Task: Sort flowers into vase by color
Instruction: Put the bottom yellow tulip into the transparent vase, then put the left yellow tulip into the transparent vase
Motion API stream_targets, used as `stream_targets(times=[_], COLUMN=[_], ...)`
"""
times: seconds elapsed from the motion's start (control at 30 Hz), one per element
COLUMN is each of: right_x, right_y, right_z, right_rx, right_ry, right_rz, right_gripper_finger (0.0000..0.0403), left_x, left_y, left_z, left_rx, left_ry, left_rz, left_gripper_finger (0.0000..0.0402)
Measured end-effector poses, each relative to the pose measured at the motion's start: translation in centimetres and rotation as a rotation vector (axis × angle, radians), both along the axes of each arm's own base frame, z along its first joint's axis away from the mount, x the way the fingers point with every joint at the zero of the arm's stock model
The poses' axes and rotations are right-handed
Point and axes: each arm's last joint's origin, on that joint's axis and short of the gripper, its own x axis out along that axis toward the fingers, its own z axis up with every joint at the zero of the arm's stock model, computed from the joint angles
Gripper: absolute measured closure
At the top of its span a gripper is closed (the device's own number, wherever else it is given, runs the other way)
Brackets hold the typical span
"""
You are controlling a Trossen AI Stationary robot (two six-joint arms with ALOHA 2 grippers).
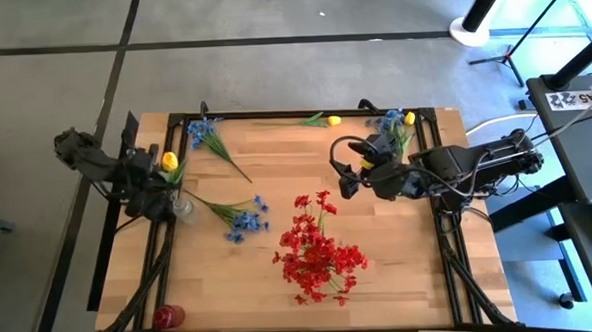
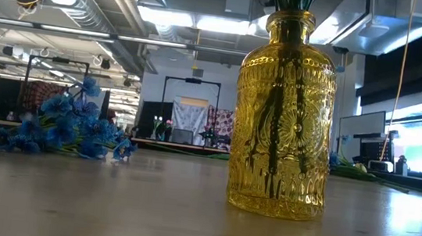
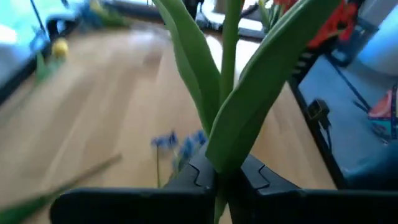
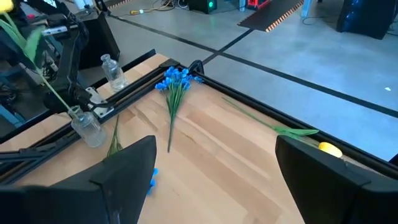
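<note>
My left gripper (image 1: 160,185) (image 3: 222,177) is at the table's left edge, shut on a yellow tulip (image 1: 170,161) above a small clear glass vase (image 1: 185,207) (image 4: 87,129). My right gripper (image 1: 340,172) (image 4: 214,180) hovers open over the table's far right part and touches nothing. One blue sprig (image 1: 207,135) (image 4: 175,79) lies by the far edge. Another blue sprig (image 1: 244,221) (image 2: 61,126) lies at mid-left. A red bunch (image 1: 318,251) is near the middle. A second yellow tulip (image 1: 330,119) (image 4: 329,149) lies along the far edge. My left gripper pinches the yellow tulip between its two fingers, low on the stem where the long leaves (image 3: 231,134) spring from it. The tulip stands tilted, bloom (image 4: 5,5) uppermost. In the right wrist view its stem's lower end (image 4: 69,107) reaches the clear vase's mouth.
A yellow patterned glass vase (image 2: 284,114) stands close to the low camera with green stems in it. A red object (image 1: 168,317) sits at the near left corner. Blue and yellow blooms (image 1: 396,125) stand at the far right. A clear bottle (image 4: 112,70) stands just outside the black frame.
</note>
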Motion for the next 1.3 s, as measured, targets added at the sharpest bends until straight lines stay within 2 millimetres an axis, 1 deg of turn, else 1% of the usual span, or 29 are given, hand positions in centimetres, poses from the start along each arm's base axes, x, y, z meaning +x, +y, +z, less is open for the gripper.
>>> stream_targets(times=[0.13, 0.3, 0.47, 0.6, 0.7, 0.87, 0.97, 1.03, 1.1, 1.17, 1.23, 1.3], right_x=[0.0, 0.1, 0.0, 0.0, 0.0, 0.1, 0.2, 0.2, 0.2, 0.2, 0.3, 0.4], right_y=[0.1, 0.3, 0.3, 0.3, 0.3, 0.3, 0.3, 0.3, 0.3, 0.2, 0.2, 0.2], right_z=[0.0, -0.2, -0.4, -0.5, -0.9, -1.3, -1.3, -1.3, -1.2, -1.1, -1.0, -0.7], right_rx=[0.014, 0.064, 0.059, 0.042, 0.039, 0.045, 0.042, 0.035, 0.026, 0.015, 0.017, 0.015], right_ry=[0.005, 0.026, 0.055, 0.072, 0.086, 0.088, 0.082, 0.078, 0.069, 0.052, 0.023, -0.012], right_rz=[0.019, 0.089, 0.101, 0.111, 0.110, 0.117, 0.111, 0.102, 0.087, 0.065, 0.037, 0.015], right_gripper_finger=[0.0072, 0.0072, 0.0072, 0.0072, 0.0072, 0.0072, 0.0072, 0.0072, 0.0072, 0.0072, 0.0072, 0.0072], left_x=[-0.5, -0.9, -1.3, -1.4, -1.5, -2.0, -2.1, -2.2, -2.4, -2.5, -2.3, -2.0], left_y=[0.3, 0.1, 0.2, 0.1, -0.3, -1.0, -1.2, -1.2, -1.0, -0.6, -0.2, 0.3], left_z=[-0.9, -1.3, -0.1, 1.1, 1.7, 2.5, 2.9, 3.0, 3.1, 3.5, 4.1, 5.0], left_rx=[-0.058, -0.185, -0.253, -0.290, -0.357, -0.562, -0.669, -0.706, -0.715, -0.691, -0.633, -0.546], left_ry=[0.105, 0.211, 0.216, 0.235, 0.347, 0.598, 0.684, 0.716, 0.708, 0.638, 0.517, 0.355], left_rz=[0.052, 0.007, -0.033, -0.088, -0.153, -0.223, -0.229, -0.210, -0.172, -0.118, -0.042, 0.083], left_gripper_finger=[0.0381, 0.0335, 0.0282, 0.0257, 0.0251, 0.0258, 0.0263, 0.0264, 0.0265, 0.0265, 0.0265, 0.0265])
